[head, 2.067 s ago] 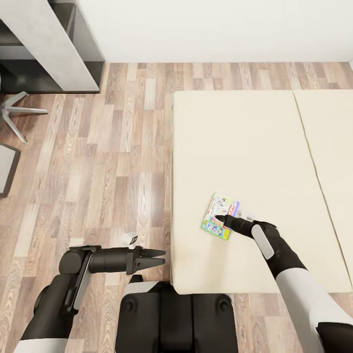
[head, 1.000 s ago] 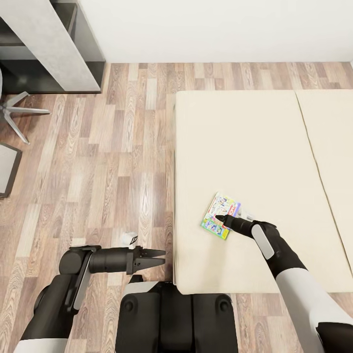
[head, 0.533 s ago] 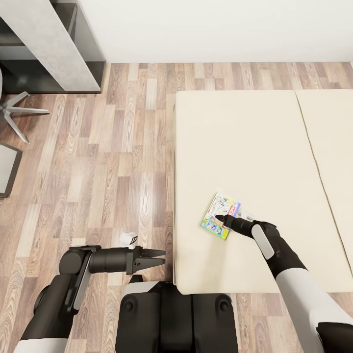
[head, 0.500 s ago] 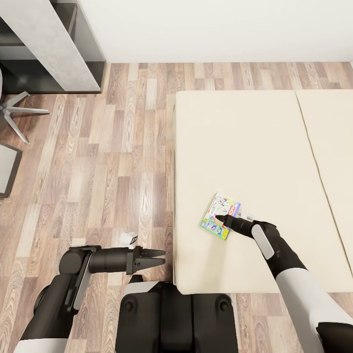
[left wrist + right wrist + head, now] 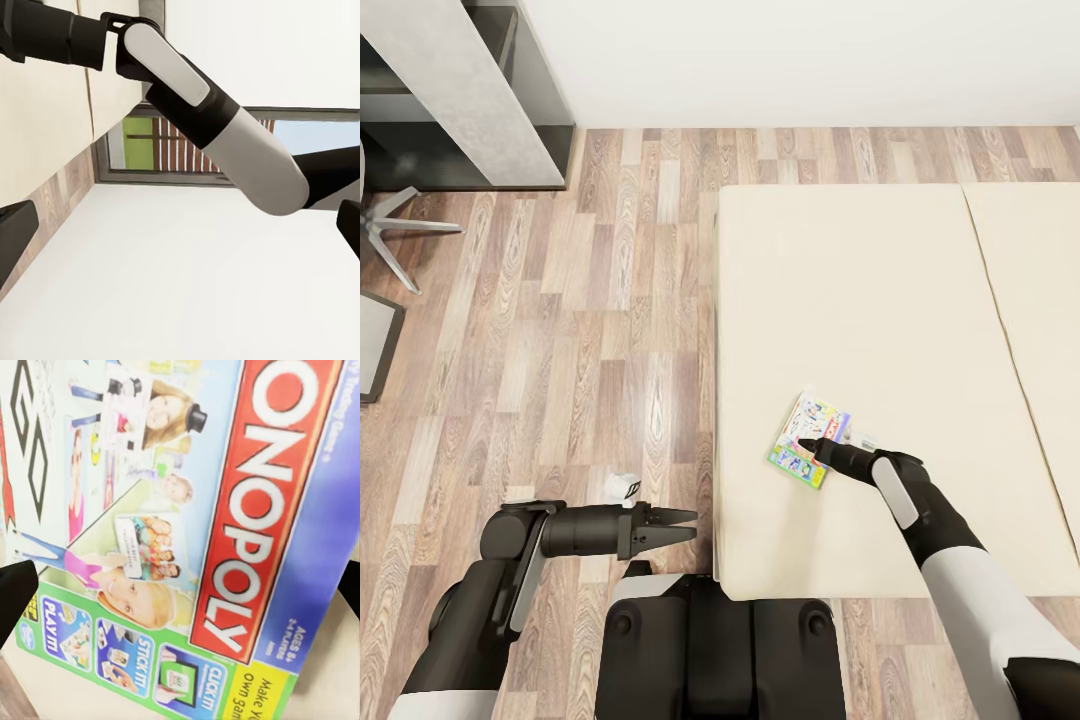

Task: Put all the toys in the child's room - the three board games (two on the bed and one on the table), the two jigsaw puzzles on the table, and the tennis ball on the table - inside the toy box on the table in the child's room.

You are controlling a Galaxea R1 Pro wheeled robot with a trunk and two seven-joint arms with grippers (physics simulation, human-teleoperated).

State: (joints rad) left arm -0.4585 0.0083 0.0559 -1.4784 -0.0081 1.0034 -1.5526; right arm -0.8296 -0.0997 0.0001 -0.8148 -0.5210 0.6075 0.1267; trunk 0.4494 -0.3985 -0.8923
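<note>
A board game (image 5: 808,441), a thin flat box with a white, green and yellow printed lid, is seen lying flat on the left cream mattress of the bed (image 5: 830,290), near the mattress's front edge and its left side. In the right wrist view the lid (image 5: 180,532) is shown close up, with a red band of large white letters and a green strip of small pictures along one edge. The right gripper (image 5: 822,447) is placed over the box's right half, its dark fingertips lying above the lid; whether the jaws are apart or closed on the box cannot be told, since only two dark tips at the borders of the wrist view are seen. The left gripper (image 5: 682,526) is held out over the wood-plank floor (image 5: 560,330) beside the bed's near left corner, its two pointed fingers slightly parted with nothing between them. A corner of the table (image 5: 460,90) is seen at the far left against the white wall (image 5: 810,60), with a chair's metal legs (image 5: 400,230) beside it
</note>
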